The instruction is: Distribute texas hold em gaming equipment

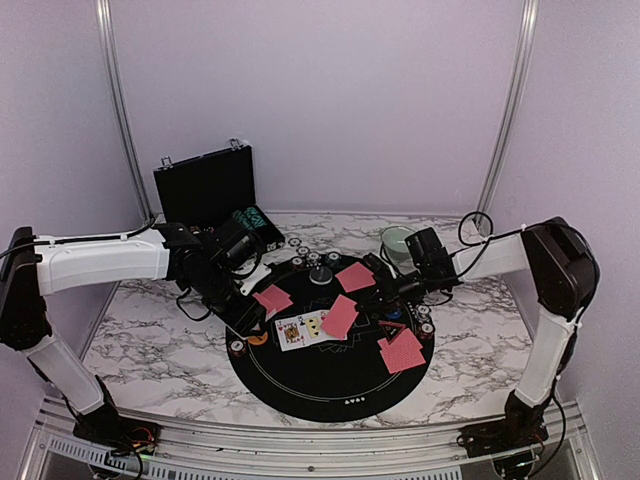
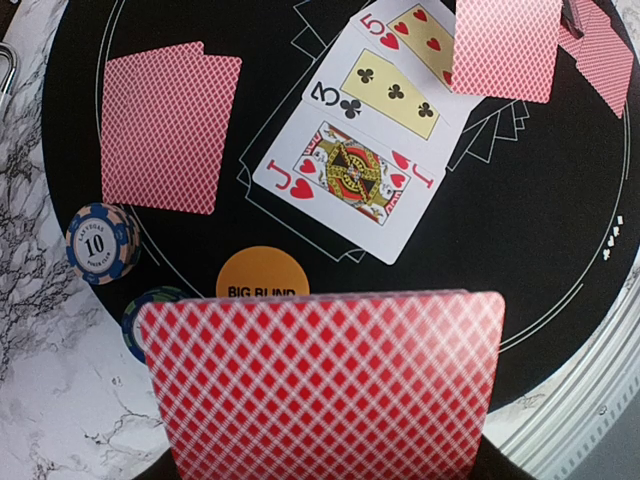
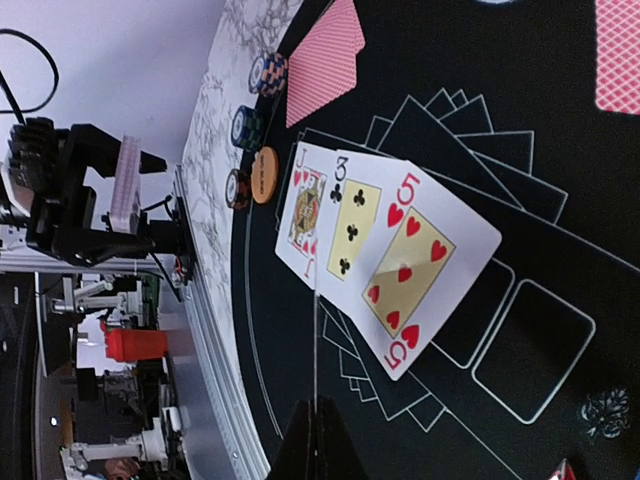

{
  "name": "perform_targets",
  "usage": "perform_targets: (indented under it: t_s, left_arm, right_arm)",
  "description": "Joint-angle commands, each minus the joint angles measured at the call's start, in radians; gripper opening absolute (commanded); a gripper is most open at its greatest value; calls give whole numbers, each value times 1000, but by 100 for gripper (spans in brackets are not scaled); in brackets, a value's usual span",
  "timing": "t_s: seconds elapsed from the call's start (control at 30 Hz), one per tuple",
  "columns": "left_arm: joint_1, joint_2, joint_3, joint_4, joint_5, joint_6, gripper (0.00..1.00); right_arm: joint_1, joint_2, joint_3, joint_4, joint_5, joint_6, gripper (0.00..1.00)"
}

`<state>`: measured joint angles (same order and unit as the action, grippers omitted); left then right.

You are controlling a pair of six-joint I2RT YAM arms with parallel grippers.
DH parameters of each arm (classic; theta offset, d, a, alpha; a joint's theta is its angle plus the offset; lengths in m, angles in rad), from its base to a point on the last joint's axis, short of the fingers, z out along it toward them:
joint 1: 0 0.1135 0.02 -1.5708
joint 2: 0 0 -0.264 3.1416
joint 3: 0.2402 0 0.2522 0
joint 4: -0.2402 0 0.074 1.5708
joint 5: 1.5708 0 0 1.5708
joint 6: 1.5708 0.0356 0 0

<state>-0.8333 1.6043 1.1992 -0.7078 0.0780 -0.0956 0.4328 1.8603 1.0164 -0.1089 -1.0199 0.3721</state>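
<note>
From above, both hands are over the round black mat (image 1: pixel 330 390) on the marble table (image 1: pixel 150 340); the left hand (image 1: pixel 243 315) covers whatever it carries, so its grip cannot be read here; a tilted single card (image 1: pixel 340 317) sits at the tips of the right hand (image 1: pixel 368 300), above the face-up row (image 1: pixel 298 331); face-down pairs (image 1: pixel 402 352) lie on the mat, one below the right hand, one beyond it, one just ahead of the left hand; poker chips (image 1: pixel 314 259) dot the mat's rim.

The left wrist view supplies what the top view hides: the left hand is pinching a deck (image 2: pixel 320 390), its pinkish-red lattice back facing the lens, with dark fingers at its two lower corners; just past the deck lies an orange disc (image 2: pixel 262 283) lettered BIG BLIND; left of that is a blue-and-peach chip stack (image 2: pixel 100 243) marked 10; further ahead the row reads jack of hearts, three of clubs, five of hearts; the single card hangs over the five.

The right wrist view alone shows the right hand's fingers (image 3: pixel 298 450) pressed together on the single card, seen edge-on as a thin pale line; the row lies just ahead, the three and five gold-panelled; beyond the orange disc the left hand appears from outside, the deck thick between its fingers.
</note>
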Motion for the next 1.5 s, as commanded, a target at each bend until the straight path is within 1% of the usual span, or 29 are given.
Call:
perform_targets:
  t_s: [0.0,0.27,0.43,0.6,0.77,1.07,1.2,1.37,1.47]
  left_arm:
    - [-4,-17,12,-8,-4,19,50]
    - [-3,-21,9,-7,-2,18,50]
    - [-3,-21,8,-8,1,15,50]
    - [-4,-18,12,-8,3,12,50]
    - [-3,-17,13,-7,3,11,50]
    - [-4,-11,20,-7,5,13,50]
    - [-4,-12,17,-7,5,12,50]
    - [-3,-15,19,-8,5,11,50]
    - [-4,-14,23,-8,8,7,50]
  right_arm:
    - [-19,46,88,-236,21,-244,0]
    - [-20,106,203,-387,103,-368,0]
    - [-19,147,266,-417,138,-396,0]
    - [-8,191,331,-461,196,-415,3]
    - [3,205,367,-499,264,-433,11]
    - [55,224,420,-540,389,-434,18]
    - [69,222,437,-555,452,-430,19]
    - [73,194,436,-557,521,-409,30]
    - [73,156,423,-535,526,-379,37]
